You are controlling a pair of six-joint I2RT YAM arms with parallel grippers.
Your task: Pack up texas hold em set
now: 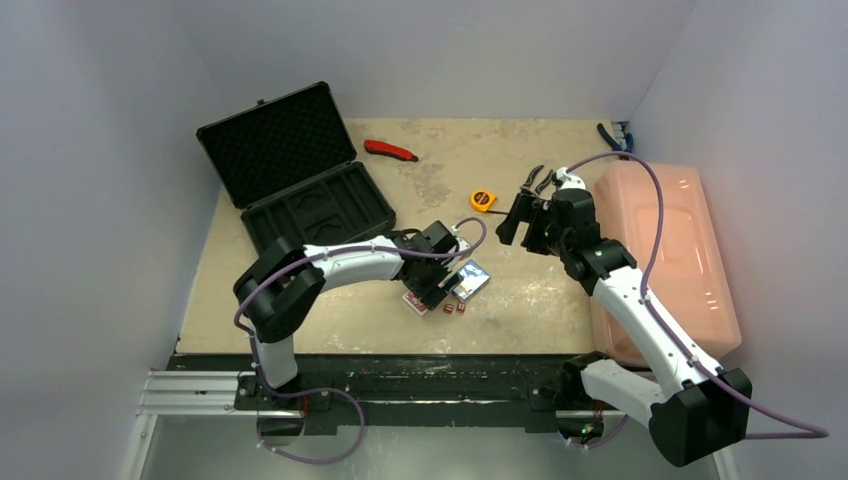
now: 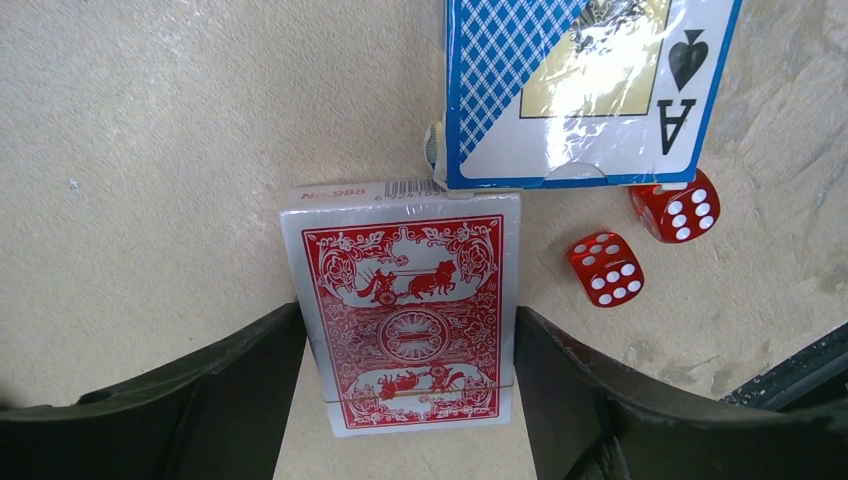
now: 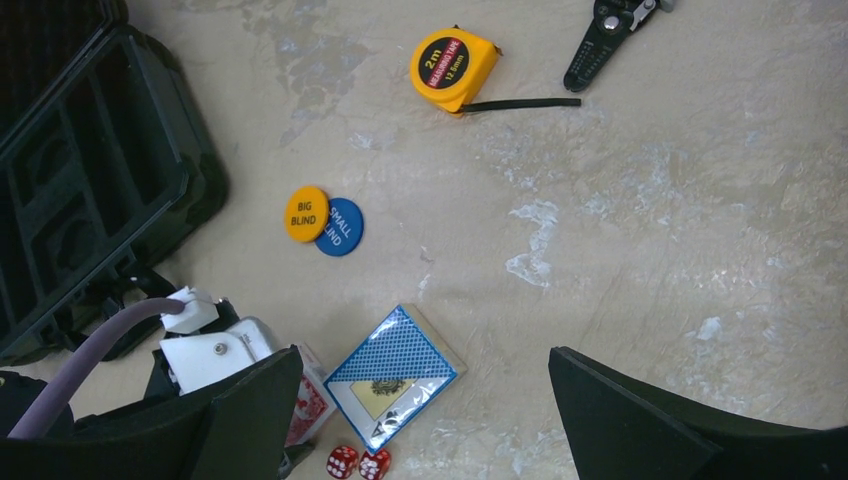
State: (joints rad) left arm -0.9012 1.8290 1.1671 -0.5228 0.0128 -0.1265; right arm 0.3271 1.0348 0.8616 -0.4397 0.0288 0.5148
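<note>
The black briefcase [image 1: 300, 175] lies open at the back left, its foam tray empty. A red card deck [image 2: 410, 260] lies flat on the table. My left gripper [image 2: 408, 335] has a finger against each long side of it. A blue card deck [image 2: 590, 90] and two red dice [image 2: 605, 268] lie just beyond it. In the right wrist view an orange disc [image 3: 306, 214] and a blue disc [image 3: 338, 228] overlap near the briefcase [image 3: 90, 180]. My right gripper [image 1: 530, 215] hangs open and empty above the table, right of the blue deck [image 3: 395, 375].
A yellow tape measure [image 1: 483, 200] lies mid-table, a red utility knife [image 1: 390, 150] behind it. Blue-handled pliers [image 1: 612, 135] lie at the back right. A large pink bin [image 1: 660, 250] fills the right side. White walls close in on three sides.
</note>
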